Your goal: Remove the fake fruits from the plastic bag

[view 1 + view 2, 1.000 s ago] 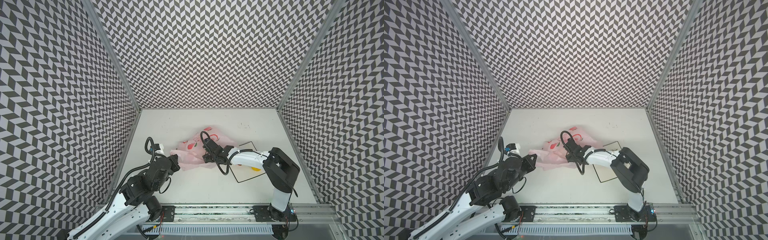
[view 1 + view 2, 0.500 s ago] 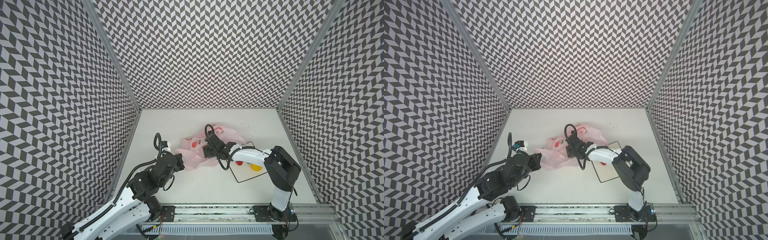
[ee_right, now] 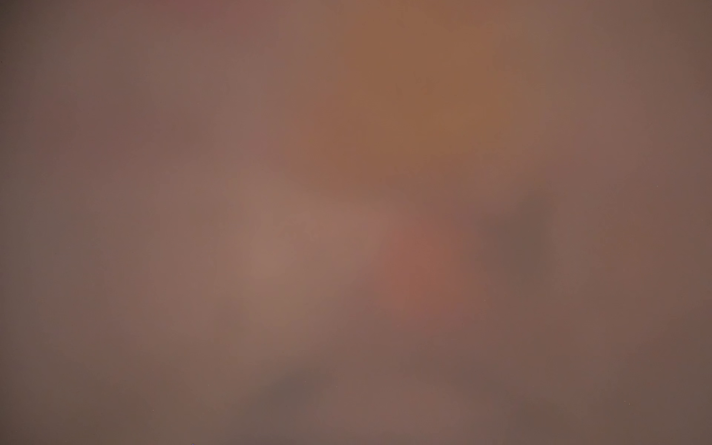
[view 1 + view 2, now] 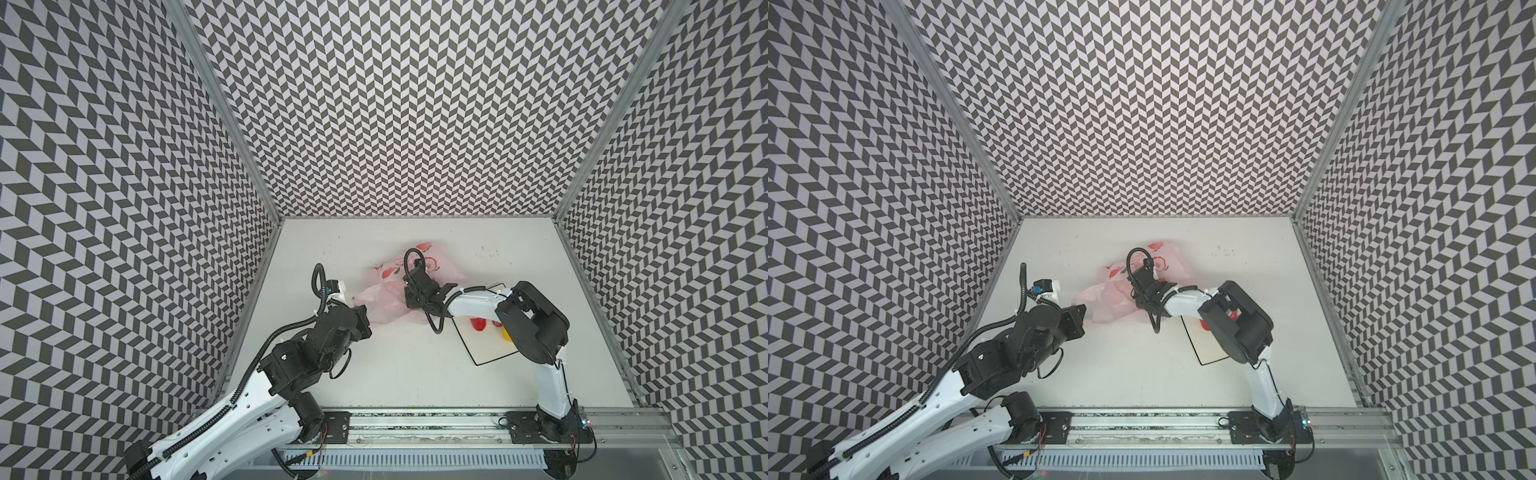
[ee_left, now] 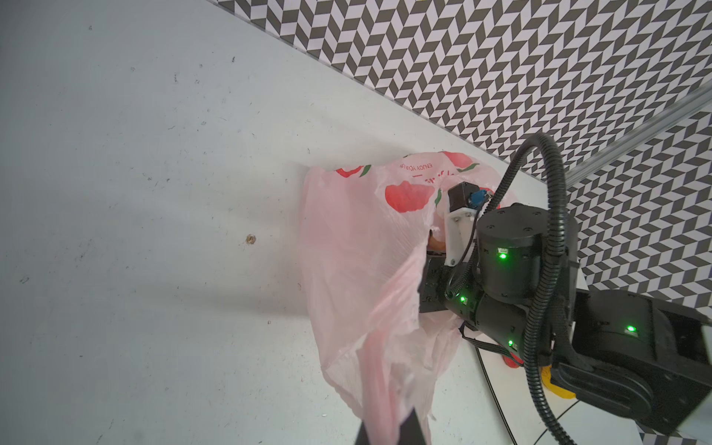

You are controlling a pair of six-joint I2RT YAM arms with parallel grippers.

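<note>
Plainly the bag (image 4: 386, 303) is thin, limp, slippery film, best taken by a bunched edge, as the left gripper (image 5: 387, 433) does, jaws clenched on a twisted strip of it. The right gripper (image 5: 425, 287) is sunk in the bag's mouth with film draped round its jaws, so whether they grasp anything cannot be told; its wrist view is mere blur. Behind that gripper, three small, hard, glossy toy fruits (image 4: 478, 323) lie on a white sheet (image 4: 486, 349), half hidden by the arm.

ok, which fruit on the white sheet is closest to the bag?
The fully visible red strawberry, leftmost in a top view; the other red bit and the yellow piece lie farther right, partly behind the right arm.
</note>
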